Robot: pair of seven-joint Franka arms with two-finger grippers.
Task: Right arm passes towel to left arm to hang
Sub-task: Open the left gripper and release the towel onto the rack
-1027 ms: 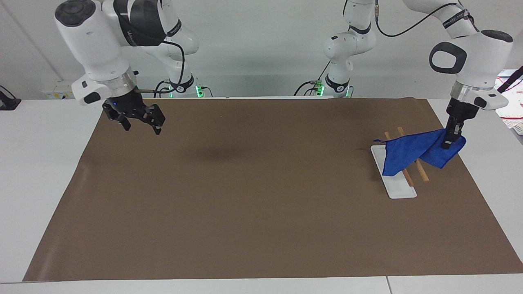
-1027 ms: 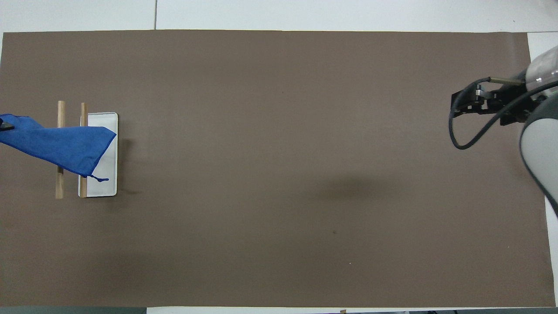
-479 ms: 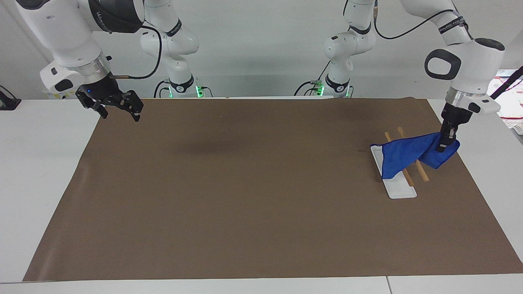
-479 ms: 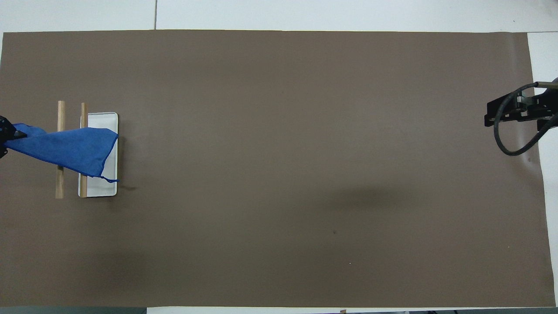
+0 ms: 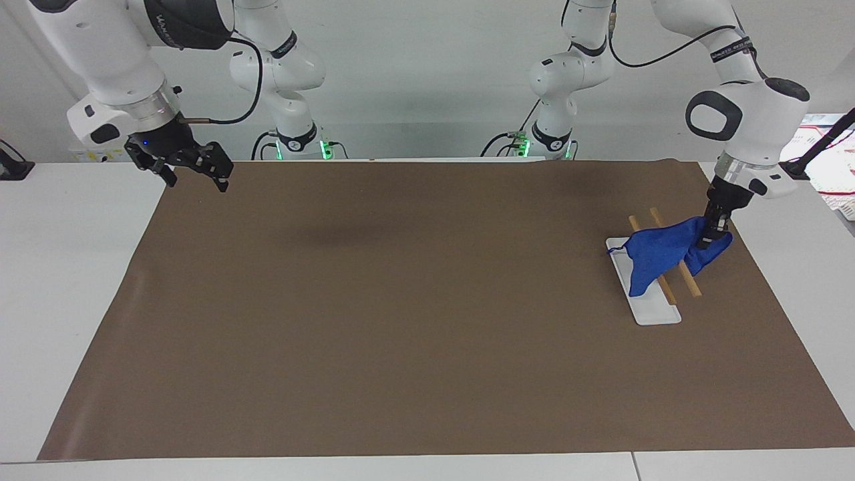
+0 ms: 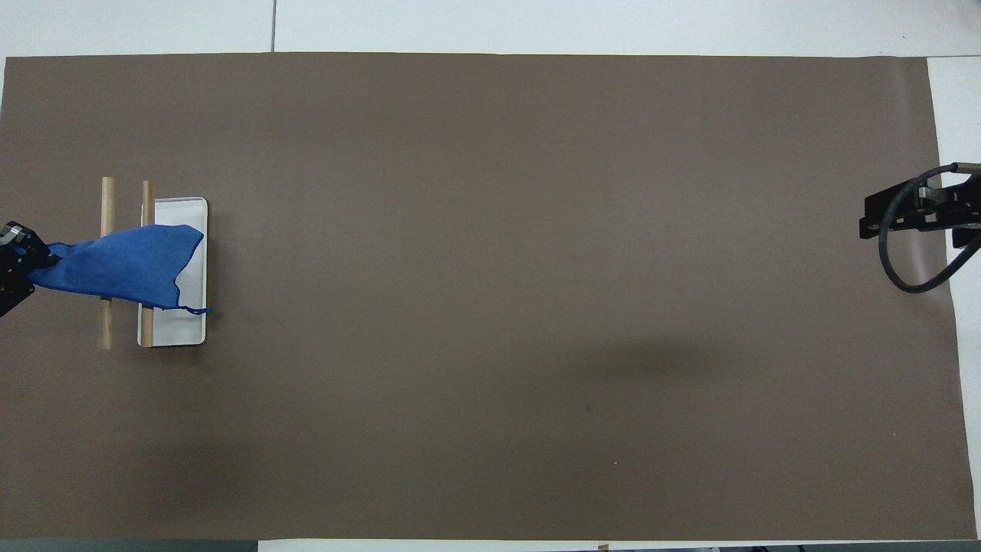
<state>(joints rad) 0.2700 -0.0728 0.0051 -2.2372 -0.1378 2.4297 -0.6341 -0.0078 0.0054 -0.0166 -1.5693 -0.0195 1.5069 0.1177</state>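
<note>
The towel (image 5: 658, 252) is lying draped over two wooden rails (image 5: 688, 274) at the left arm's end of the table, its bright blue cloth spreading across both rails and partly covering the white tray (image 5: 651, 308) that is sitting just beside them, on the side toward the right arm's end. One end of the cloth is being pinched and drawn into a narrow gathered point, so the towel is fanning out from that point toward the tray, and its thin corner loop (image 6: 198, 310) is trailing off the cloth's edge over the tray. The left gripper (image 5: 709, 238) is reaching down to that gathered end with its fingers clamped together on the towel, low over the brown mat (image 5: 401, 321) just beside the rails, on the side away from the tray. In the overhead view the same gripper (image 6: 17, 264) is showing only at the picture's edge. The brown mat is covering most of the white table (image 5: 60, 267). The right gripper (image 5: 194, 175) is waiting well apart from all this, raised over the mat's edge at the right arm's end, its fingers spread apart and holding nothing.
</note>
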